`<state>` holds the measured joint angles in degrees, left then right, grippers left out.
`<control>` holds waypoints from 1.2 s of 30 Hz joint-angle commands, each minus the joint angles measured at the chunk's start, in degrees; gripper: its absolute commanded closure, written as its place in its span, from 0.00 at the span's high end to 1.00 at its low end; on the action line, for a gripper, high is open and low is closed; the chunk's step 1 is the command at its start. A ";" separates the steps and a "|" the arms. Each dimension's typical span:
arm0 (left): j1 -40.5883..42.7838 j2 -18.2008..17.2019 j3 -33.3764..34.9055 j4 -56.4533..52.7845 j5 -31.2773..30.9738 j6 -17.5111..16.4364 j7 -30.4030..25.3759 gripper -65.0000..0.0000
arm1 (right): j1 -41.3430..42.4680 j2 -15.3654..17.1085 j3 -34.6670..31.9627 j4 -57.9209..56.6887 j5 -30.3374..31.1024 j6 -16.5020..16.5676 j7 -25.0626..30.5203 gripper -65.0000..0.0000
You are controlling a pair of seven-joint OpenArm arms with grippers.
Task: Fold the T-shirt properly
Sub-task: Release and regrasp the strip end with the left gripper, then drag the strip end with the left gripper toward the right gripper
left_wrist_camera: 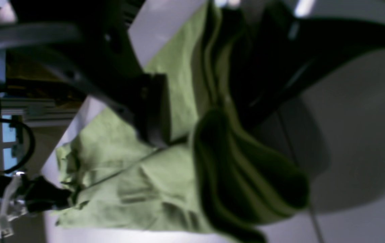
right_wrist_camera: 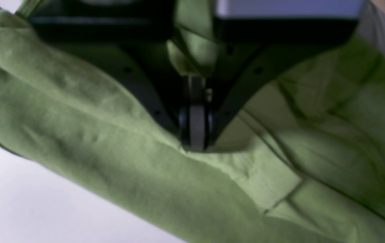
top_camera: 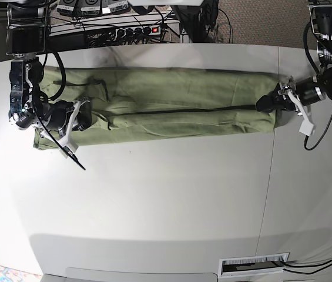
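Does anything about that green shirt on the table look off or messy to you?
Slightly. The T-shirt lies folded into a long band across the table, but its end by the right tool is bunched and wrinkled, a corner poking out below the band. The end by the left tool looks tidier. Nothing seems torn or spilled.

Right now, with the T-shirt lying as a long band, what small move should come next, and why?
Probably the left end effector should finish closing on the T-shirt end: its jaws straddle bunched cloth, while the right end effector is already shut on the other end.

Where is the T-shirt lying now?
In the base view, the T-shirt lies folded into a long strip across the far half of the white table.
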<state>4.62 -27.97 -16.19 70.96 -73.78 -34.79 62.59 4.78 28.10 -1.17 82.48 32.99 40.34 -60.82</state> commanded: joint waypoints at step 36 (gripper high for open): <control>-5.46 5.99 -0.07 11.58 -11.19 -5.21 9.05 0.00 | 0.63 -7.28 0.37 0.28 2.95 -0.34 -3.48 0.00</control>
<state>-0.23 -21.26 -15.88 81.49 -82.83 -39.72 72.20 5.08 20.71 -0.69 82.43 36.62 39.90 -62.94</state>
